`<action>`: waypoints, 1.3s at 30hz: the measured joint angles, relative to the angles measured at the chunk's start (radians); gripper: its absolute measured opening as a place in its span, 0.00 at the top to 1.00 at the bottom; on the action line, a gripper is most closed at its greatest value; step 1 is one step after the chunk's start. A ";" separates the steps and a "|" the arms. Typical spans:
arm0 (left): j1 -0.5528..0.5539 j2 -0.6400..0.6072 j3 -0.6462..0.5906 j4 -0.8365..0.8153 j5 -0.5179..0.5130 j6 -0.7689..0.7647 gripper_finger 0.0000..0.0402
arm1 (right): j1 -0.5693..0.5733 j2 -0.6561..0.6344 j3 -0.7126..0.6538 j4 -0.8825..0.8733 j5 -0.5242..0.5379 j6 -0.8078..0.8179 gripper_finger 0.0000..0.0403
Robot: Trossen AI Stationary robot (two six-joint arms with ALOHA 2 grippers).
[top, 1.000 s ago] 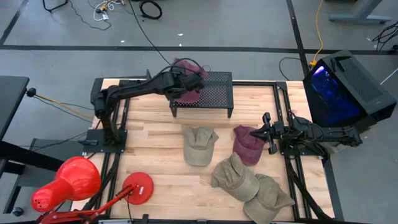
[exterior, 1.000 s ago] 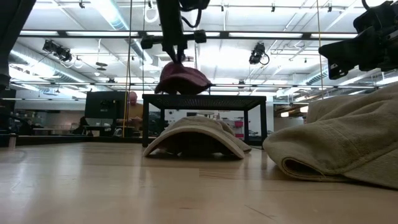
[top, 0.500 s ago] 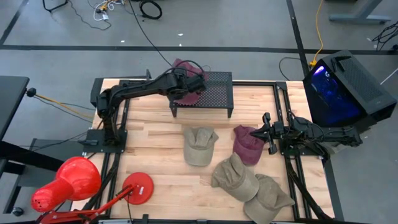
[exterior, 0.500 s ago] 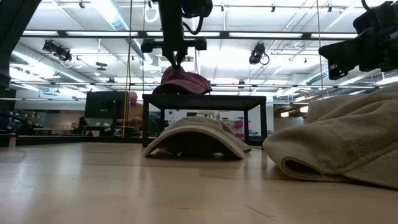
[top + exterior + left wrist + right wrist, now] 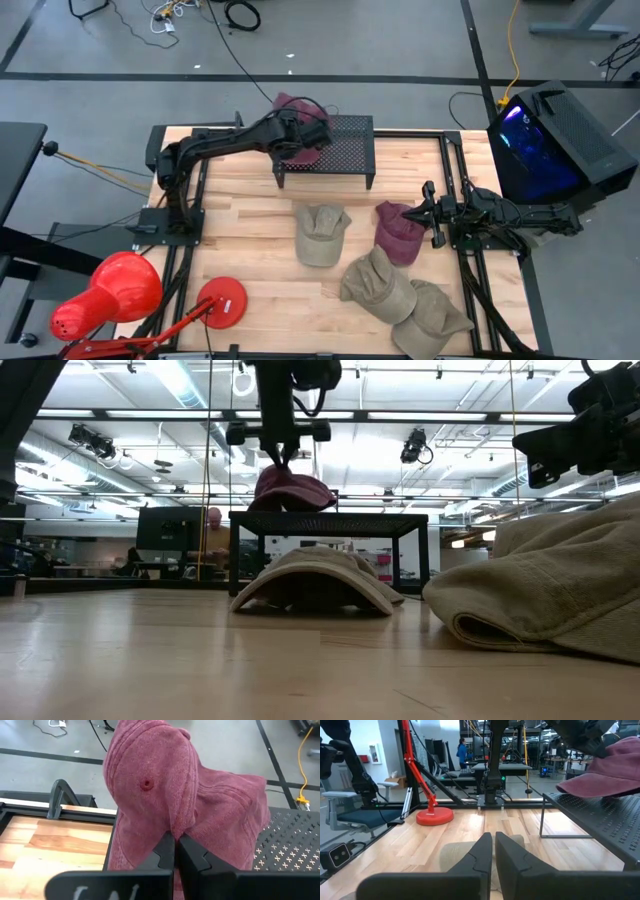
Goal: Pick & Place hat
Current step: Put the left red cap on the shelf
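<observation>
A tan hat [image 5: 436, 320] is lying nearest the front edge of the wooden tabletop [image 5: 255, 220], touching a second tan hat [image 5: 378, 283] just behind it. Farther back, in front of the black perforated rack [image 5: 330, 146], a third tan hat [image 5: 321, 234] and a maroon hat [image 5: 397, 231] are sitting side by side. The right pincer [image 5: 431, 214] is waiting just beside that maroon hat, its fingers pressed together on nothing. At the rack's left end, the left pincer [image 5: 175, 851] is pinching the crown of the maroon cap [image 5: 165, 790], which is resting partly on the rack top and overhanging its edge.
</observation>
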 joint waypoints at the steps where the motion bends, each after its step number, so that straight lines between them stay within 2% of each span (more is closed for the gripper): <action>1: 0.000 0.004 0.000 -0.004 0.006 0.000 0.98 | 0.000 0.000 0.000 0.000 0.000 0.000 0.93; 25: -0.003 0.037 -0.001 0.031 0.028 -0.007 0.96 | 0.000 0.000 0.000 -0.002 0.000 0.000 0.93; 39: -0.008 0.037 -0.001 0.031 0.035 0.040 0.94 | 0.000 0.000 0.000 -0.001 0.000 0.000 0.93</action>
